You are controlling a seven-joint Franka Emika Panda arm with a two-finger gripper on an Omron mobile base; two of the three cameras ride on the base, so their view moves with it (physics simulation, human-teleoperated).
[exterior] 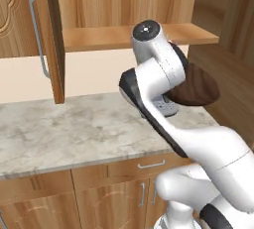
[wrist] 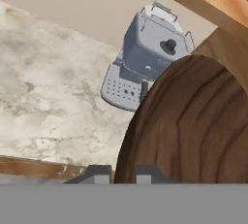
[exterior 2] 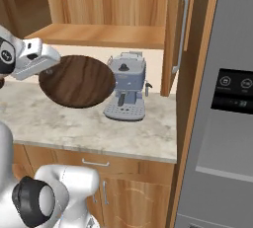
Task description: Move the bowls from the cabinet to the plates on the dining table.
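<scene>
Claw (wrist: 121,172) clamped on rim of dark brown wood-grain round bowl (exterior 2: 77,81), which hangs tilted on edge just ahead of fingers, w/ grey coffee machine (exterior 2: 126,90) right behind it on marble counter (exterior: 74,129), below open wooden cabinet shelf (exterior: 124,35); dining table not in sight.

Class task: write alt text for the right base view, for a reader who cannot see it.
The robot's hand holds a dark brown wooden bowl by its rim, tilted on edge above the marble counter. Behind it stands a grey coffee machine, under an open wooden cabinet.
</scene>
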